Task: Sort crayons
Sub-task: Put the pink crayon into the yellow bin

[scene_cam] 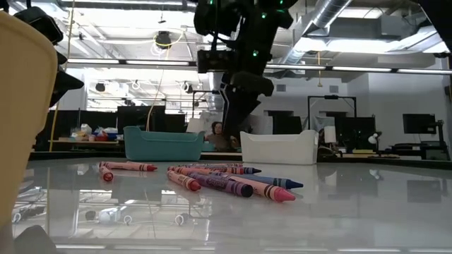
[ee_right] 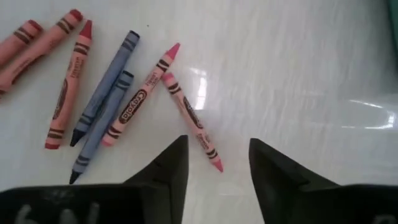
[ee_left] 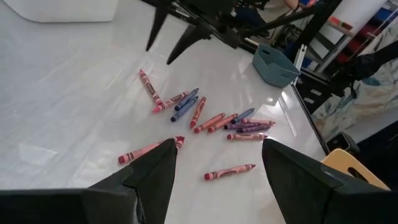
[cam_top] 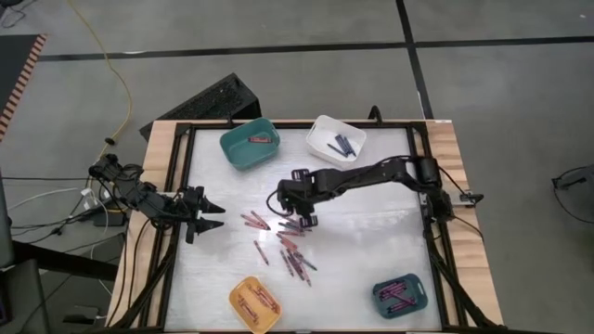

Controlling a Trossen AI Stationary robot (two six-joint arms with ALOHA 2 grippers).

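Right gripper (cam_top: pixel 295 215) sits over the table (cam_top: pixel 371 260) centre, above the crayons (cam_top: pixel 283 243). Fingers spread, nothing between them; wrist view shows a pink crayon (ee_right: pixel 191 119) lying just ahead of the tips, untouched. Loose pile runs from centre toward 6 o'clock. Sorted crayons lie in four bins: teal bin (cam_top: pixel 249 144) at 11 o'clock, white bin (cam_top: pixel 335 139) at 1 o'clock, yellow bin (cam_top: pixel 255 304) at 7 o'clock, dark teal bin (cam_top: pixel 401 295) at 5 o'clock. Left gripper (cam_top: pixel 209 218) waits at 9 o'clock, fingers apart, empty.
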